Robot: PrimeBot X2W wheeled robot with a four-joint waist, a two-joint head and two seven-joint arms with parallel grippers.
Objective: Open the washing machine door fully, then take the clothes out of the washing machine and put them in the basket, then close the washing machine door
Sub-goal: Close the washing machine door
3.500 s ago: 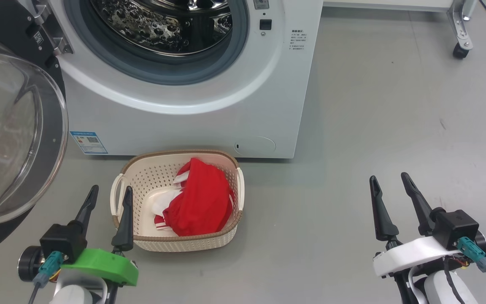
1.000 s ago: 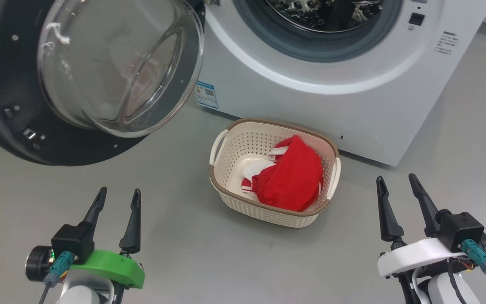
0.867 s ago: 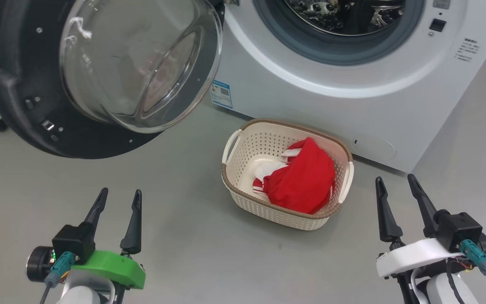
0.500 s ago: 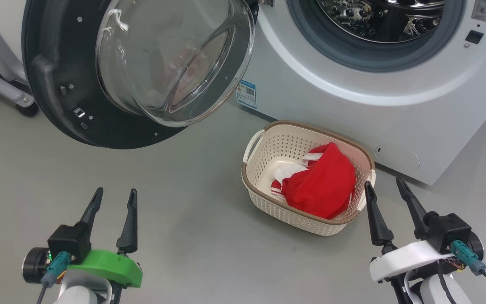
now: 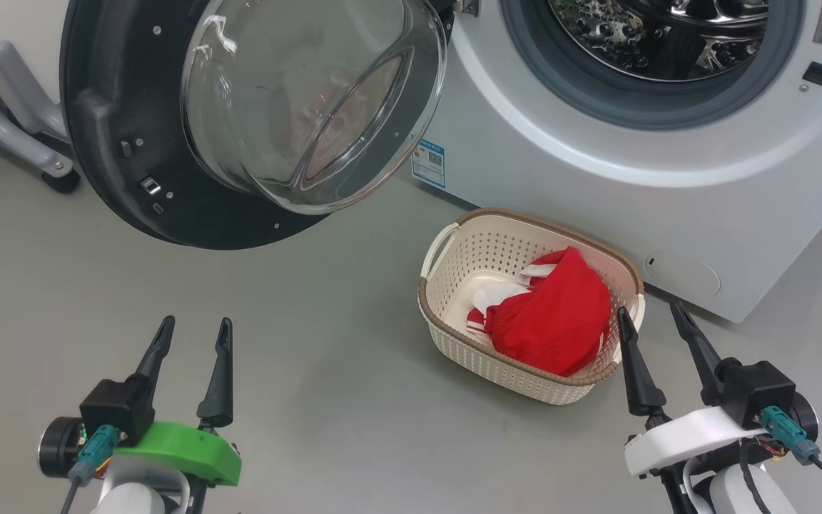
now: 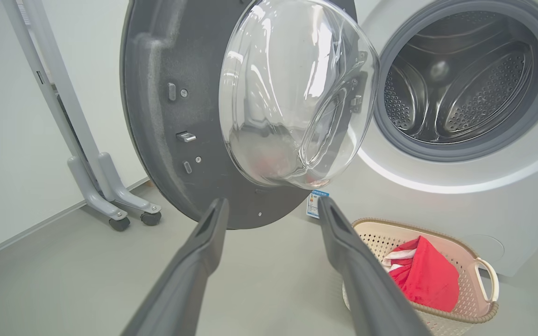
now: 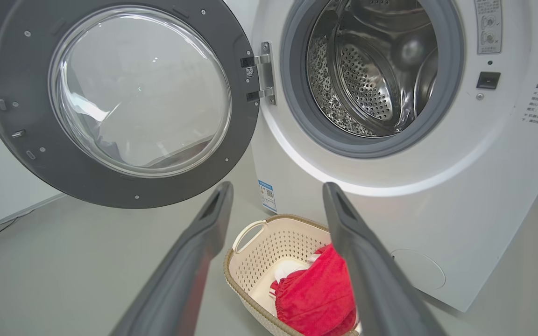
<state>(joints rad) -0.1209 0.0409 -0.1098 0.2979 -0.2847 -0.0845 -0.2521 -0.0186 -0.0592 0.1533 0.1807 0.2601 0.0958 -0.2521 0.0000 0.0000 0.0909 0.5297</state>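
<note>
Big round glossy black washing machine door [image 5: 254,121] with bulging clear glass bowl stood swung wide open, left of mouth, nothing touching it. Bright red garments [image 5: 554,321] with white striped trim lay heaped in small cream perforated plastic basket [image 5: 496,364] with brown woven-look rim, on grey floor [image 5: 311,400] just before big white front-loading washing machine [image 5: 596,185]. Perforated steel drum [image 7: 371,70] looked empty as far as visible. Judged: opening and unloading done; closing door left. Jaws of both gaped wide, empty: left gripper [image 5: 195,323] low over floor, well apart from door; right gripper [image 5: 648,308] just beside basket.
</note>
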